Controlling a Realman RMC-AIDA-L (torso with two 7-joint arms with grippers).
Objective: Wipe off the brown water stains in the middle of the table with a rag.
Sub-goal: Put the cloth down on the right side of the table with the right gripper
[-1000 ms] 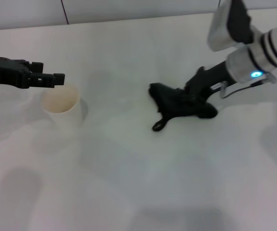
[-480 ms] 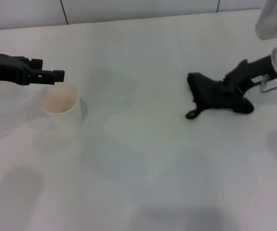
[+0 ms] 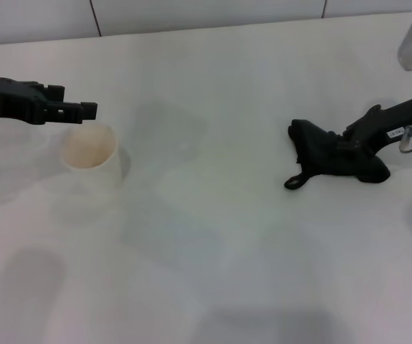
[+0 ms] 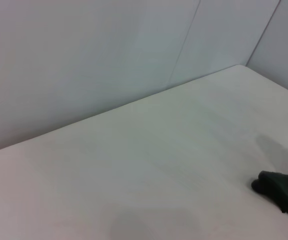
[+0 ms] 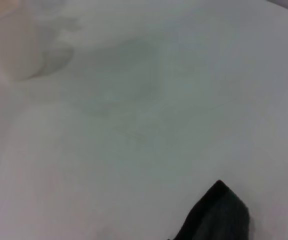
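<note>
The black rag (image 3: 332, 159) lies bunched on the white table (image 3: 213, 244) at the right, its loop tag pointing toward the front. My right gripper (image 3: 357, 147) is shut on the rag's right side and presses it to the tabletop. The rag also shows in the left wrist view (image 4: 284, 187) and the right wrist view (image 5: 216, 215). No brown stain shows in any view. My left gripper (image 3: 77, 111) hovers open and empty at the far left, just above a cup.
A white translucent plastic cup (image 3: 89, 154) stands upright at the left, under the left gripper; it also shows in the right wrist view (image 5: 8, 45). A wall runs along the table's far edge.
My right gripper has dragged the rag from the middle of the table to the right. The left arm and the cup have stayed in place.
</note>
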